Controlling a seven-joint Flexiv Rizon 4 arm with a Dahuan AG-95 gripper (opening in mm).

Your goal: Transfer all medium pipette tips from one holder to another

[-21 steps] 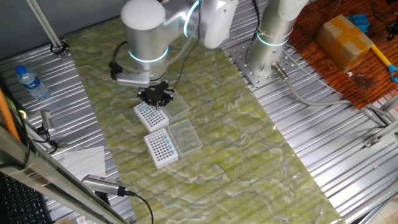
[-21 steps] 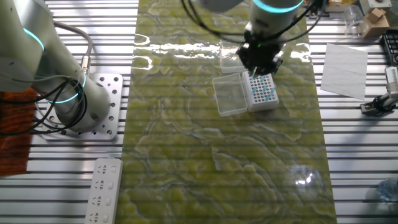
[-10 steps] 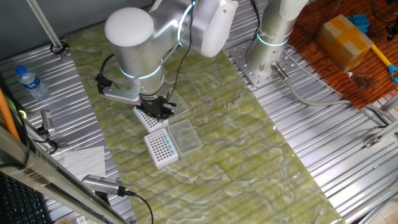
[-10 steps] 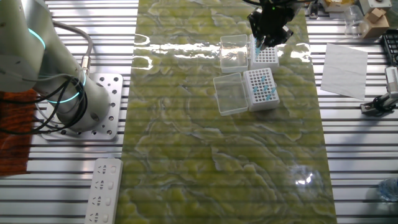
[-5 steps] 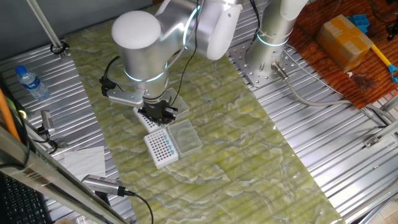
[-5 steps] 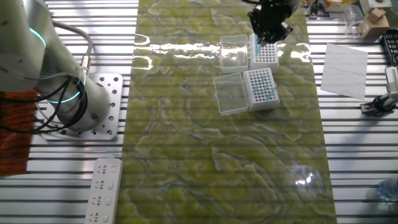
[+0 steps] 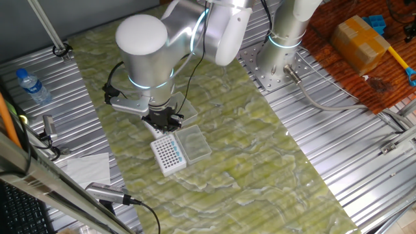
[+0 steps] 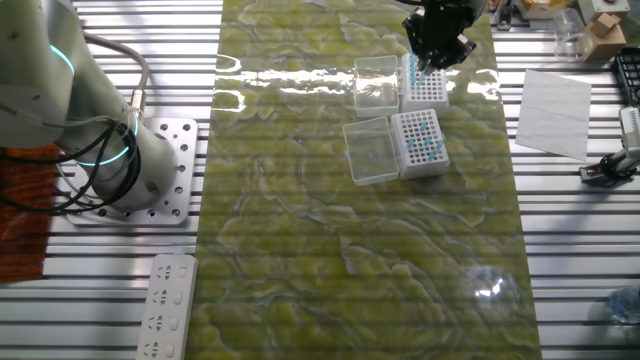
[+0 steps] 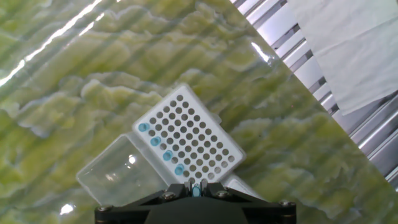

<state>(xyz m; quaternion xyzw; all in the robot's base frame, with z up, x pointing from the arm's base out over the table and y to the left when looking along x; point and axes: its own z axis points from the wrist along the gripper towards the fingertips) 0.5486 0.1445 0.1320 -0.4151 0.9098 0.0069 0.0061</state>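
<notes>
Green mottled matting covers the surface [image 8: 300, 230]. Just left of the far holder [image 9: 186, 139] lies its clear lid [image 9: 115, 177]; four medium pipette tips [image 9: 161, 149] fill its edge row. The pincer [image 9: 196, 190] grips a blue-topped tip above it — if misaligned, it could jam or drop.

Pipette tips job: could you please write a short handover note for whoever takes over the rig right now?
End effector: shut on one medium pipette tip, above the receiving holder.
Done: four tips stand in a row along that holder's edge; its other holes are bare.
Left: seat the held tip, then move over the few blue-topped tips in the source holder.
</notes>
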